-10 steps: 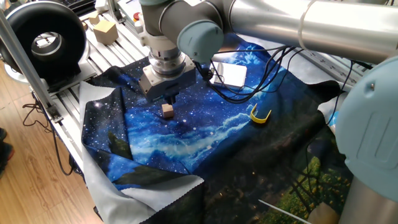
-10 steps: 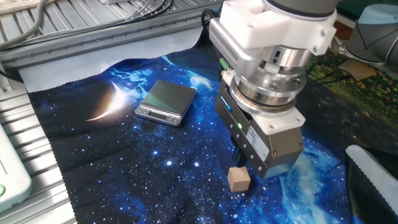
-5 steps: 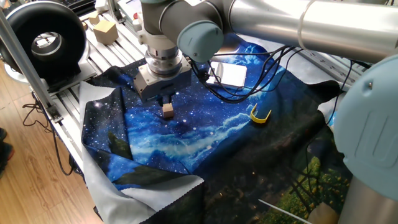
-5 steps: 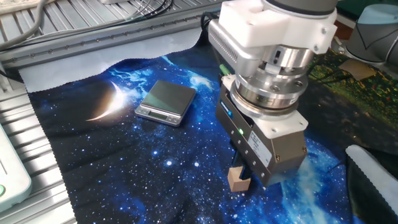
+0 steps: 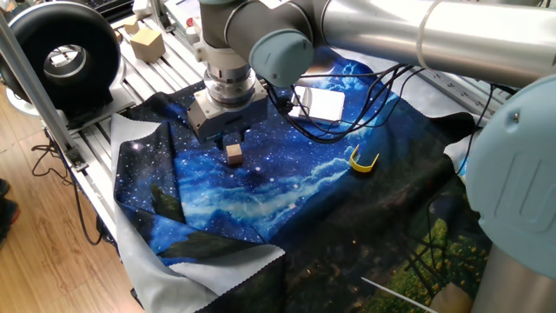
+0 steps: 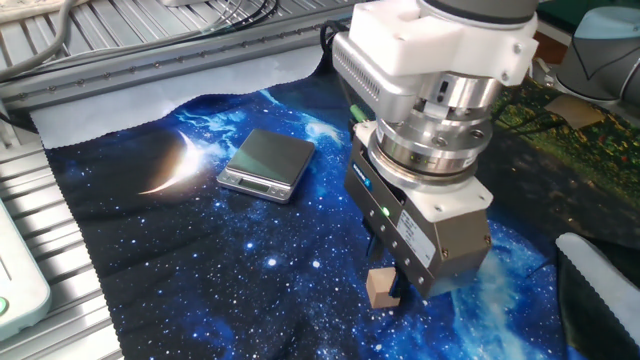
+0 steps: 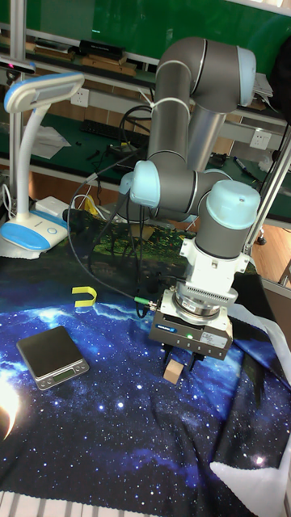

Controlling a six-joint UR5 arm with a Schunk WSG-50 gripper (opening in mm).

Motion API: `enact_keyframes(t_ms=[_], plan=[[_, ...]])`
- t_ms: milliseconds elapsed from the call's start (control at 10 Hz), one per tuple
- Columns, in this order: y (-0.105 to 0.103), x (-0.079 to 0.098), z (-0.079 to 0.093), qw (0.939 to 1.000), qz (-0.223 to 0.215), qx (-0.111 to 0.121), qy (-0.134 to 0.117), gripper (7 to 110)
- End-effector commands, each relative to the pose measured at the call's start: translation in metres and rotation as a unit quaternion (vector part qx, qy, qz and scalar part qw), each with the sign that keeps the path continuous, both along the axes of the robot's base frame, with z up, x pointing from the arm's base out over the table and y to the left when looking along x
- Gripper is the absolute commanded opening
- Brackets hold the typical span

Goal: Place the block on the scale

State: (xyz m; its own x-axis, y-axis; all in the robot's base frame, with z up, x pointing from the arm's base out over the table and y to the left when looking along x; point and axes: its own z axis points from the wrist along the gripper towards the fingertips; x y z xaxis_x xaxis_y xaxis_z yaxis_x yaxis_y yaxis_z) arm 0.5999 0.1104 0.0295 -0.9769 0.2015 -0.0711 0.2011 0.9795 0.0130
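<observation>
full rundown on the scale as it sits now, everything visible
The scale is a flat rectangular pocket unit: a dark, reflective platform in the other fixed view, washed out white by glare in one fixed view, with a silvery base and a narrow strip along one short end. It lies flat on the starry blue cloth, nothing on it or touching it. The block sits on the cloth well apart from it, under the tool. Display details are too small to read.

Small wooden block (image 6: 380,289) on starry cloth, well apart from scale (image 6: 267,163).
</observation>
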Motion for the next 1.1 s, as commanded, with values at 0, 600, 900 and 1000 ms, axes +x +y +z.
enact_keyframes(t_ms=[0,600,900,1000], plan=[[-0.003,0.002,-0.002,0.9998,-0.019,0.006,0.001,44],[0.002,0.008,-0.018,0.9992,-0.033,0.021,-0.006,44],[-0.006,0.008,-0.019,0.9995,-0.029,0.01,-0.005,44],[-0.006,0.008,-0.018,0.9995,-0.03,0.011,-0.005,44]])
